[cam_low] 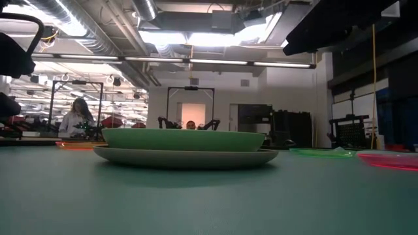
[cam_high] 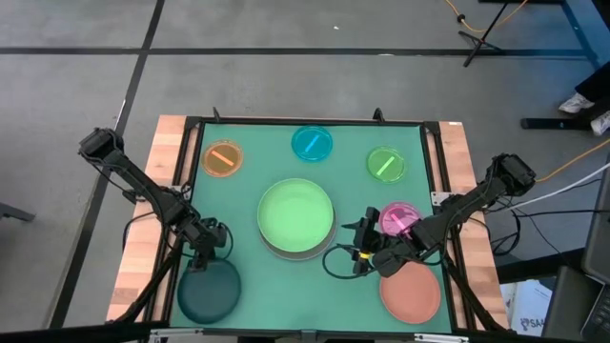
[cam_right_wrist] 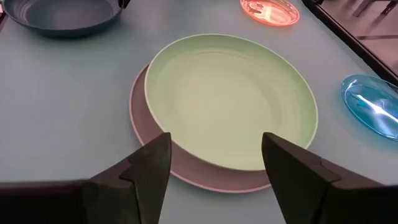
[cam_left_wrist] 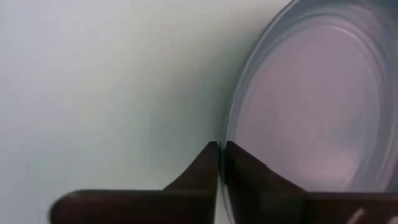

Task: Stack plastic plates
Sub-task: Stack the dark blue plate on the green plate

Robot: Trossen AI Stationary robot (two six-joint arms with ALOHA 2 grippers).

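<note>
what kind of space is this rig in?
Probably a robotics lab or workshop: exposed ceiling ducts and strip lights, another arm rig on a frame in the background, and a person at a far bench.

A light green plate (cam_high: 296, 213) tops a grey-white plate (cam_high: 286, 252) on a teal green mat (cam_high: 248, 181). Around them lie a translucent orange plate (cam_high: 222, 158), a cyan plate (cam_high: 312, 143), a lime plate (cam_high: 385, 164), a pink plate (cam_high: 400, 216), a salmon plate (cam_high: 413, 293) and a dark green plate (cam_high: 209, 292). The table (cam_high: 135, 257) has pale wood edges and a black frame; both arms are dark.
</note>
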